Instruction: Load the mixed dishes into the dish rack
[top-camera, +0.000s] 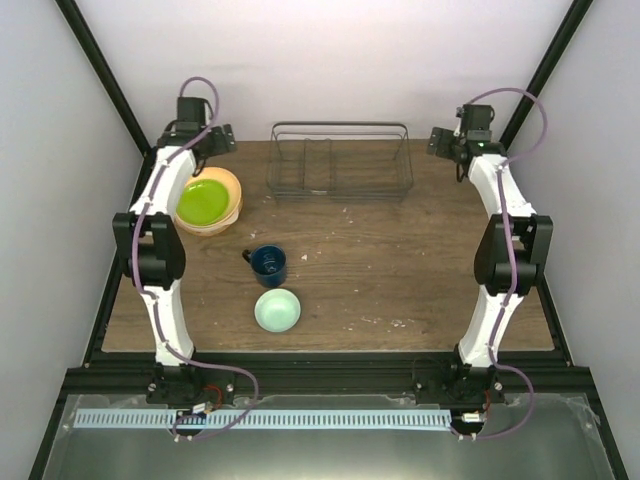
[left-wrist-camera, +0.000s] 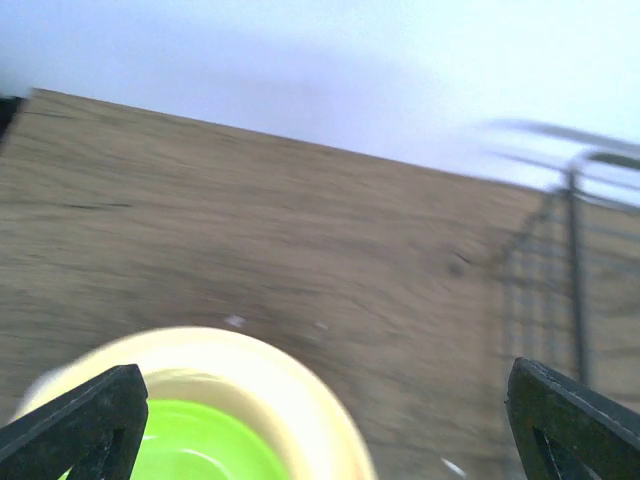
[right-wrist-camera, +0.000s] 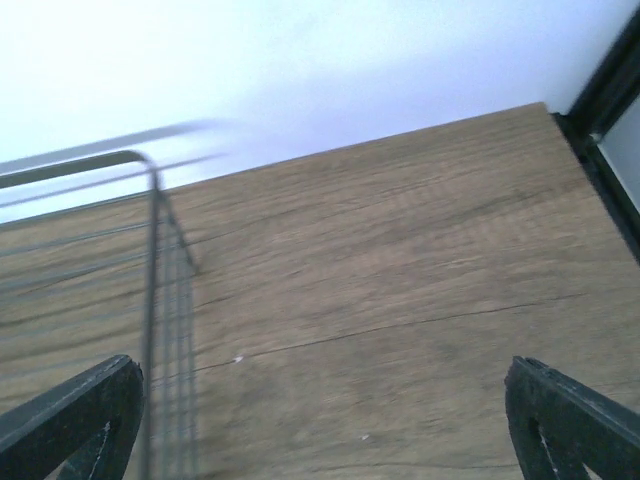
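At the far edge of the brown wooden table stands the rectangular dark wire dish rack. Left of it, the round lime-green plate lies on the peach-orange plate. Nearer the middle are the small dark blue mug and the pale mint bowl. The left gripper hangs over the plates and the right gripper is by the rack's right end, both spread wide.

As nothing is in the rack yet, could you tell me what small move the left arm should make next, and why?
Probably lower the left gripper toward the rim of the lime-green plate. Its jaws stand open, the plate lies close below it on top of the peach-orange plate, and the dish rack beside it holds nothing.
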